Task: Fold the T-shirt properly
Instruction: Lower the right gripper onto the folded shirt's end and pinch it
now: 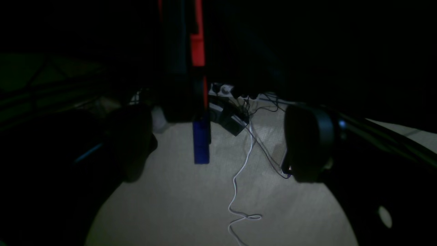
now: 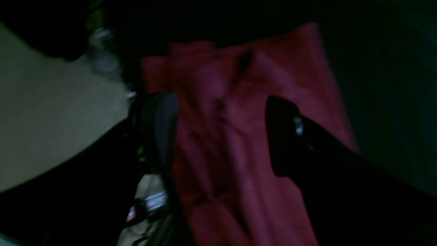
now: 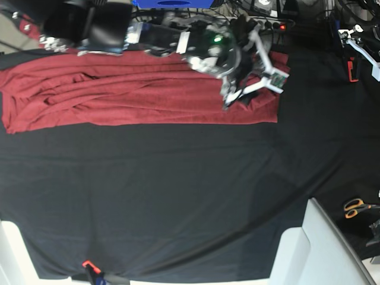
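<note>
The maroon T-shirt [image 3: 136, 95] lies as a long, wrinkled band across the far left of the black table cloth [image 3: 178, 196]. My right gripper [image 3: 252, 89] hovers at the shirt's right end. In the right wrist view its two dark fingers [image 2: 160, 130] stand wide apart, with the red cloth [image 2: 225, 136] showing between and below them; the gripper [image 2: 218, 133] is open and holds nothing. My left gripper [image 1: 218, 147] is open and empty. It points off the table at a pale floor, away from the shirt.
Orange-handled scissors [image 3: 356, 206] lie at the table's right edge. A grey-white box [image 3: 320, 249] stands at the near right corner. An orange clamp [image 3: 89, 265] grips the front edge. Cables [image 1: 239, 191] are on the floor under the left gripper, and a blue-and-red clamp is on the table's edge.
</note>
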Motion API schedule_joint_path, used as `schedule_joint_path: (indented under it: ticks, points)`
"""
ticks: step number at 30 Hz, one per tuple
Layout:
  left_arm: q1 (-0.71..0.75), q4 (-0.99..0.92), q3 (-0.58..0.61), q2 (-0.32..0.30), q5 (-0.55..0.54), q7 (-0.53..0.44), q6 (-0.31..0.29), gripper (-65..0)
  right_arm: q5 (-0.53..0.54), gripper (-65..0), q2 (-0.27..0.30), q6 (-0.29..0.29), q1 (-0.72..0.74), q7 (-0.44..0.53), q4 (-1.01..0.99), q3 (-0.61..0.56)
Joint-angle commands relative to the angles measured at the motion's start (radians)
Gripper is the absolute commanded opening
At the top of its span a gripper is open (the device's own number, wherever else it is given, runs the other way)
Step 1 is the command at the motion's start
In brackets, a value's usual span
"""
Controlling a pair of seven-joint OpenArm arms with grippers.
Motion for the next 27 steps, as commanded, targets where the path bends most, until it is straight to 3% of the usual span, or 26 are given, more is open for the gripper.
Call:
schedule_joint_path:
  ticks: [1, 4, 9, 12, 15, 17, 18, 20, 22, 23, 25, 27]
  points:
    - [0.011, 0.011, -0.009, -0.02, -0.003, -0.008, -0.005, -6.3, -0.004, -26.3, 0.024, -0.004, 0.006, 0.023, 0.048, 0.039]
    - [0.012, 0.011, -0.009, -0.022, -0.003, -0.008, -0.005, -6.3, -0.007, -26.3, 0.119, -0.004, -0.072, 0.024, 0.157, 0.191]
    - [0.014, 0.016, -0.009, -0.02, -0.003, -0.008, -0.007, -6.3, -0.006, -26.3, 0.25, -0.004, -0.265, 0.078, 0.315, 0.619]
    - [0.009, 0.037, -0.009, -0.014, -0.012, -0.008, -0.007, -6.4, -0.006, -26.3, 0.271, 0.001, -0.388, 0.145, 0.352, 0.858]
    - [0.012, 0.105, -0.002, 0.004, -0.014, -0.007, -0.038, -6.6, -0.006, -26.1, 0.271, 0.002, -0.496, 0.158, 0.375, 1.019]
    - [0.012, 0.157, -0.008, 0.027, -0.014, -0.002, -0.038, -9.2, -0.006, -26.1, 0.27, 0.004, -0.548, 0.159, 0.382, 1.081]
    - [0.012, 0.182, -0.008, 0.033, -0.015, 0.001, -0.038, -14.2, -0.006, -26.0, 0.27, 0.004, -0.568, 0.159, 0.382, 1.096]
    - [0.001, 0.186, -0.011, 0.043, -0.054, 0.051, -0.038, -28.6, -0.006, -26.0, 0.271, 0.004, -0.594, 0.159, 0.378, 1.11]
    - [-0.023, 0.156, -0.011, 0.041, -0.164, 0.107, -0.038, -43.1, -0.007, -26.0, 0.271, 0.004, -0.612, 0.159, 0.375, 1.11]
    - [-0.031, 0.133, -0.011, 0.041, -0.222, 0.117, -0.038, -47.4, -0.007, -26.0, 0.271, 0.004, -0.62, 0.159, 0.375, 1.11]
    - [-0.049, 0.074, -0.005, 0.041, -0.35, 0.12, -0.038, -47.9, -0.007, -26.0, 0.271, 0.004, -0.628, 0.159, 0.375, 1.108]
    - [-0.06, 0.042, -0.002, 0.041, -0.453, 0.12, -0.038, -39.3, -0.007, -26.0, 0.271, 0.004, -0.632, 0.159, 0.375, 1.107]
